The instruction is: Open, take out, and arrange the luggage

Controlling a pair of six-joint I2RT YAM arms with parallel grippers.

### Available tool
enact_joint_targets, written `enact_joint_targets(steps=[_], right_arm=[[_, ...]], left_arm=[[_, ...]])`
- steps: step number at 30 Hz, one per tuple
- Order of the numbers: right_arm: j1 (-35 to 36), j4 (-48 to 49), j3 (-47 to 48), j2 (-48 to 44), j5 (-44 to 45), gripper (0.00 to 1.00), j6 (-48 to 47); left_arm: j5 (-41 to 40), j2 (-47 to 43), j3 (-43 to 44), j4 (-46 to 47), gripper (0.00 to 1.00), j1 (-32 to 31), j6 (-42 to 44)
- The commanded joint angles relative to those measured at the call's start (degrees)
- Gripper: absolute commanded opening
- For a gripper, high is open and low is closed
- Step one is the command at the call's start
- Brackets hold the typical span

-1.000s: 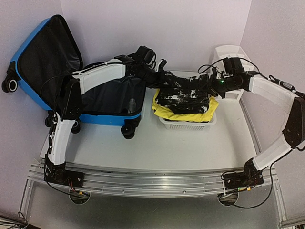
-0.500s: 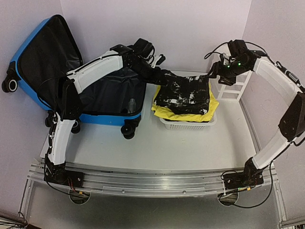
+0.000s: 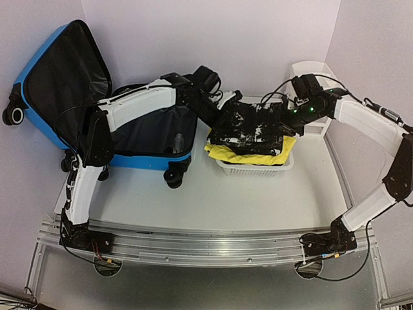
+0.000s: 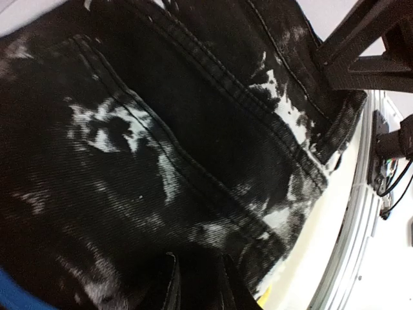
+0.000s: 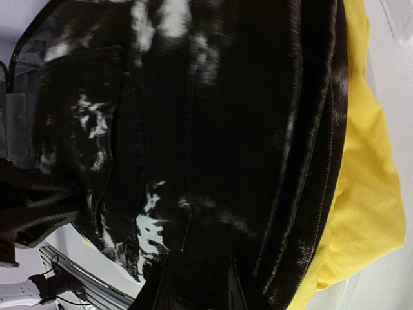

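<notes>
The luggage (image 3: 139, 160), a bright blue hard-shell suitcase with black lining, lies open at the back left, its lid leaning on the wall. A folded black-and-white garment (image 3: 253, 126) lies on top of a yellow cloth (image 3: 248, 154) in the white basket (image 3: 255, 171). My left gripper (image 3: 222, 116) is at the garment's left end. In the left wrist view its narrow jaws (image 4: 197, 284) pinch the dark fabric (image 4: 161, 142). My right gripper (image 3: 288, 116) is at the right end, with its jaws (image 5: 197, 287) closed into the same garment (image 5: 213, 129) beside the yellow cloth (image 5: 368, 194).
A white slatted stand (image 3: 316, 71) sits in the back right corner, just behind the right arm. The suitcase's wheels (image 3: 173, 175) stand close to the basket's left side. An aluminium rail (image 3: 206, 236) runs along the near edge. Walls close in on three sides.
Half a second ago both grippers were lifted off the garment with their jaws wider. They have since come back down onto its two ends and closed on the fabric.
</notes>
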Motion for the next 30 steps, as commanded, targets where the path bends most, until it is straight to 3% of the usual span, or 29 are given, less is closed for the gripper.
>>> enact_joint_targets(steps=[1,6,10,13,20,25,27,30], right_arm=[[-0.75,5.53,-6.74,2.11,-1.99,0.22,4.41],[-5.67,6.40,-13.88,0.83,0.22,0.17,5.46],[-6.74,6.17,-12.75,1.14,-1.04,0.18,3.62],[-6.76,5.18,-8.98,1.40,-1.72,0.18,2.10],[-6.77,1.92,3.71,1.64,-2.30,0.22,-0.43],[-5.89,-0.17,5.96,-0.32,-4.25,0.28,-2.47],[-2.78,-0.17,5.72,-1.85,-7.49,0.38,-9.46],[7.44,-0.10,4.26,-5.69,-9.21,0.52,-27.48]], left_arm=[[-0.17,1.38,-6.65,5.91,0.16,-1.33,1.92],[0.40,1.49,-16.07,5.67,0.12,-1.25,0.63],[1.86,1.54,-19.27,4.03,0.12,-1.25,0.27],[1.90,1.34,-15.07,0.10,0.13,-1.07,1.95],[4.79,0.76,5.46,-5.59,0.23,1.19,3.66],[6.56,0.18,11.39,-7.88,0.31,2.48,4.99],[8.41,-0.37,12.51,-9.29,0.35,3.45,5.06],[11.21,-2.26,12.10,-9.76,0.39,6.21,4.73]])
